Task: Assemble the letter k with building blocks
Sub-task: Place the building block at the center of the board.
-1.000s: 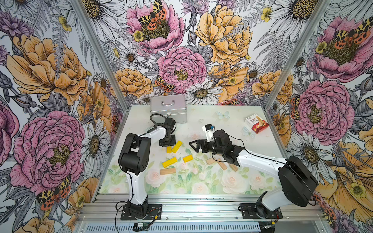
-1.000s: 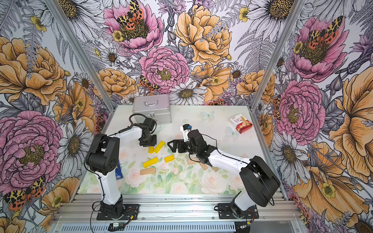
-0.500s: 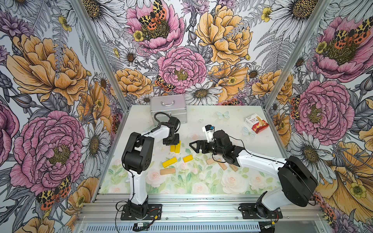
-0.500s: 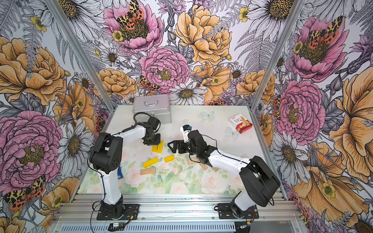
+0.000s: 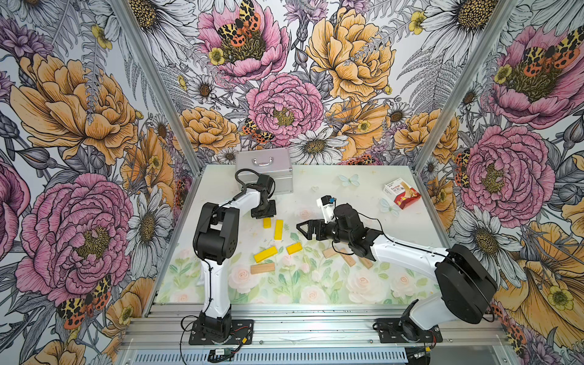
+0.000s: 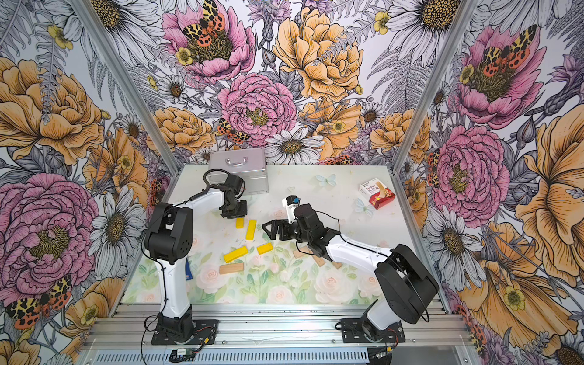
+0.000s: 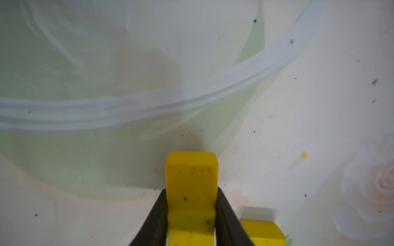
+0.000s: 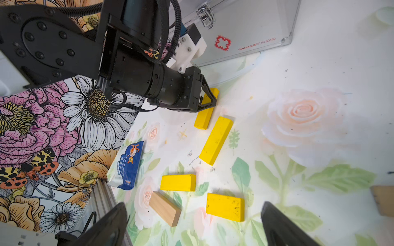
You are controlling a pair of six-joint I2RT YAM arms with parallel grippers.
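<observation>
My left gripper (image 5: 264,215) (image 7: 191,215) is shut on a long yellow building block (image 5: 267,223) (image 7: 191,181) (image 8: 205,110) low over the table, in front of the silver case. Another long yellow block (image 5: 278,229) (image 8: 216,142) lies just beside it. Two more yellow blocks (image 5: 265,254) (image 5: 294,248) and a pale wood block (image 5: 262,268) (image 8: 165,207) lie nearer the front. My right gripper (image 5: 302,230) (image 6: 267,229) (image 8: 191,231) hovers open and empty right of the yellow blocks. Wood blocks (image 5: 347,256) lie partly hidden under the right arm. The letter k is not in view; the blocks lie apart.
The silver case (image 5: 264,170) (image 8: 245,27) stands at the back left, just behind the left gripper. A red-and-white carton (image 5: 402,196) sits at the back right. A blue-white sachet (image 8: 128,166) (image 6: 188,268) lies at the table's left edge by the left arm's base.
My left gripper has carried the long yellow block slightly toward the back, and the left arm's elbow has swung right. The right arm has not moved.
</observation>
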